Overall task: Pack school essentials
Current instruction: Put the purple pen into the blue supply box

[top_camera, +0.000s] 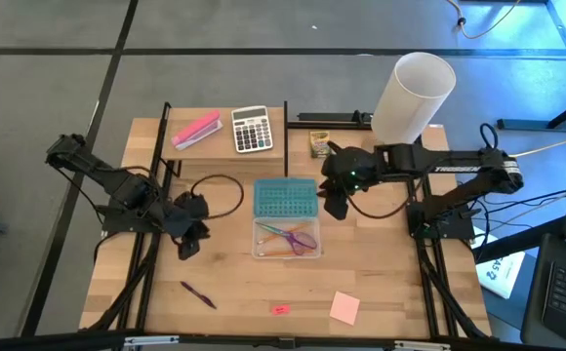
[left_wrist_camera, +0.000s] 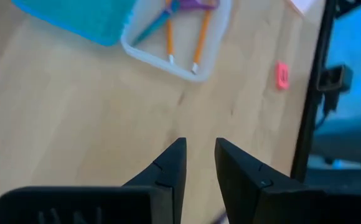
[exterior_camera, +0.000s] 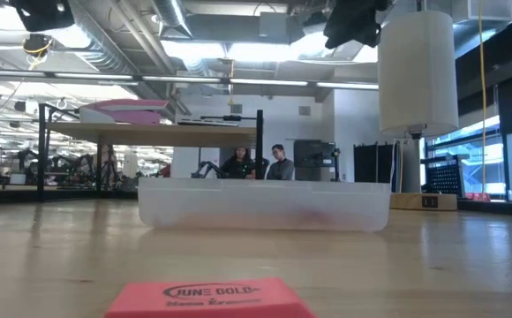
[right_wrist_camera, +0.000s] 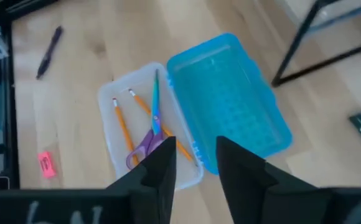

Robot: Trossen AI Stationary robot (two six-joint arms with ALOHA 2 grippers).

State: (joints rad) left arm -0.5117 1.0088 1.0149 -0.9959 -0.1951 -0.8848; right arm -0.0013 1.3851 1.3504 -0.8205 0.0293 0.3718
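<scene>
A clear box [top_camera: 285, 242] with its blue lid [top_camera: 285, 199] swung open lies mid-table. In it lie purple-handled scissors [right_wrist_camera: 144, 142] and orange pencils [right_wrist_camera: 123, 127]. On the wood near the front edge lie a dark purple pen [top_camera: 198, 293], a pink eraser [top_camera: 280, 309] and a pale pink sticky-note pad [top_camera: 344, 307]. The yellow-green crayon box [top_camera: 319, 143] lies at the back. My left gripper [top_camera: 187, 241] hangs open above bare wood left of the box. My right gripper [top_camera: 337, 202] hangs open above the lid's right edge. Neither has anything between its fingers [left_wrist_camera: 174, 163].
A pink stapler [top_camera: 196, 130] and a white-grey calculator [top_camera: 252, 129] sit on a raised shelf at the back. A tall white roll [top_camera: 415, 96] stands at the back right. Black frame rails [top_camera: 156, 185] run along both table sides. Bare wood lies in front of the box.
</scene>
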